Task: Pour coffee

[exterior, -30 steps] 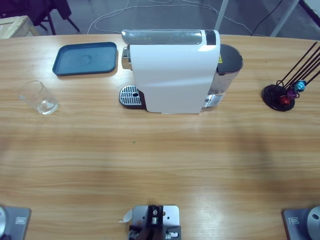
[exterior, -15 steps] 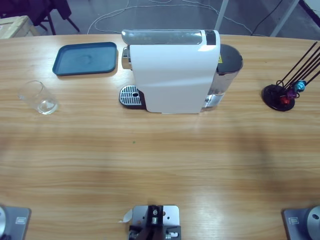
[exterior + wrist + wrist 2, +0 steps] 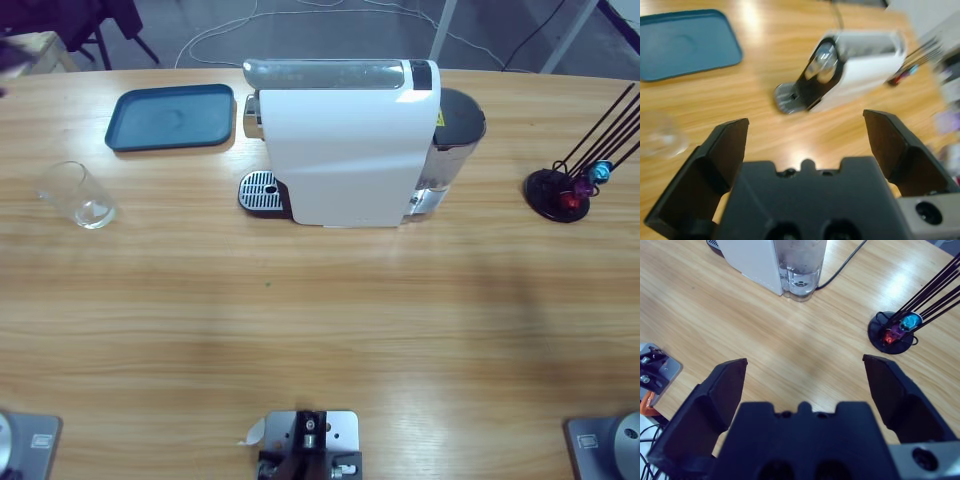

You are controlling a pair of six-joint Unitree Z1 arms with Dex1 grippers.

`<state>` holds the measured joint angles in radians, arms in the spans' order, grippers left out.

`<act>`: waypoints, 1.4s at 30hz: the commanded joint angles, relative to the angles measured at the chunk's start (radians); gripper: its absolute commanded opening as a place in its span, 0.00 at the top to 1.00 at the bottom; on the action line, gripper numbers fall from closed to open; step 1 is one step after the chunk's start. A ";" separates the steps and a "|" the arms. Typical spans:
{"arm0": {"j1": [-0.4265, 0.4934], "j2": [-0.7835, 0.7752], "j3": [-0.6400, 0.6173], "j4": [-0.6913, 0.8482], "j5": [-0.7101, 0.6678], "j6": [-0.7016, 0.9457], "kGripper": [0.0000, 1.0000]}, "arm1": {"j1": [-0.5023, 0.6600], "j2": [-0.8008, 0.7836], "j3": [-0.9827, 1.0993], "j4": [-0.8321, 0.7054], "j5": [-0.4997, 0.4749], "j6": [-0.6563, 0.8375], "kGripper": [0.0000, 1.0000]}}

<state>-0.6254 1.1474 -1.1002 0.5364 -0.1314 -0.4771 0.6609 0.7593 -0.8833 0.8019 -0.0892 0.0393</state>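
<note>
Both grippers hang above the table with nothing between their jaws. Left gripper [image 3: 805,145] stands wide open and empty, looking down on the coffee machine [image 3: 860,67] with the glass [image 3: 657,135] off to one side below it and the blue tray [image 3: 687,42] beyond. Right gripper [image 3: 805,385] is likewise spread wide and holds nothing; past it lie the machine's water tank [image 3: 801,262] and the capsule stand [image 3: 895,330] with its coloured capsules. Only the tip of the left arm shows in the high view, blurred at the upper left edge.

On the wooden table [image 3: 320,340] the coffee machine [image 3: 345,140] sits at the far middle. Its long axis runs along the table's length, with the spout end and drip grate [image 3: 262,190] pointing toward the tray [image 3: 172,116] and glass [image 3: 78,195], and the water tank [image 3: 455,135] at the opposite end, toward the capsule stand [image 3: 560,192].

As a judgement, the task is barely begun. Nothing has been grasped, the glass stands well apart from the drip grate and looks empty, and no cup sits under the spout. What seems left is fetching the glass, setting it on the grate, probably loading a capsule, and starting the brew
</note>
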 commanded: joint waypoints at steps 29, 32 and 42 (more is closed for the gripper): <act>0.035 0.626 -0.127 -0.415 -0.332 -0.396 0.69 | 0.017 0.025 0.037 -0.007 0.034 0.002 0.00; 0.035 0.632 -0.122 -0.415 -0.349 -0.398 0.86 | 0.017 0.032 0.037 -0.009 0.032 0.002 0.00; 0.038 0.605 -0.116 -0.422 -0.463 -0.395 1.00 | 0.017 0.044 0.037 -0.010 0.029 0.002 0.00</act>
<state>-0.5940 1.7249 -1.2241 0.1298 -0.5003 -0.8692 0.6680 0.7720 -0.8811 0.7998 -0.0674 0.0394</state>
